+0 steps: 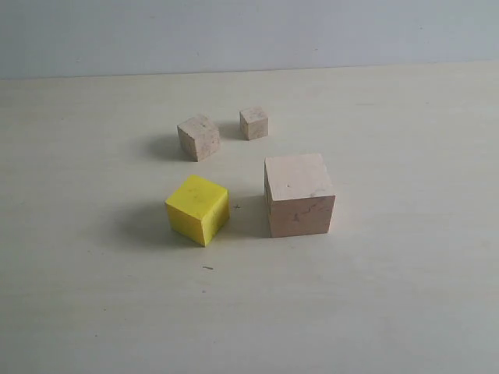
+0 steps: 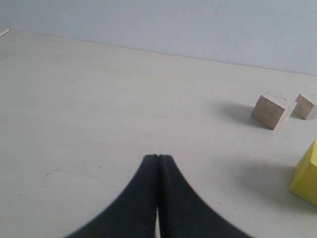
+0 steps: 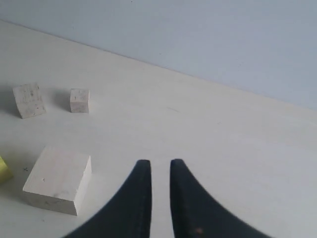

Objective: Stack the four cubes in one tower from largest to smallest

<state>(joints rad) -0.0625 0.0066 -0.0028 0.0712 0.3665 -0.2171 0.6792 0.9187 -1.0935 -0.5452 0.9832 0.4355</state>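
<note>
Pale tabletop [image 1: 405, 312] carried four unstacked cubes: large cracked cube [image 1: 299, 195] beside yellow cube [image 1: 198, 209], small wooden cube [image 1: 198, 137] and tiniest cube [image 1: 254, 123] farther back. Left gripper [image 2: 157, 157] was pressed together on nothing. Right gripper [image 3: 156, 163] stood slightly parted, grasping nothing.

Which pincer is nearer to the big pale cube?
Right. The right pincer hangs just beside the big pale cube; the left pincer is farther off, beyond the yellow cube, with the big cube outside its view.
</note>
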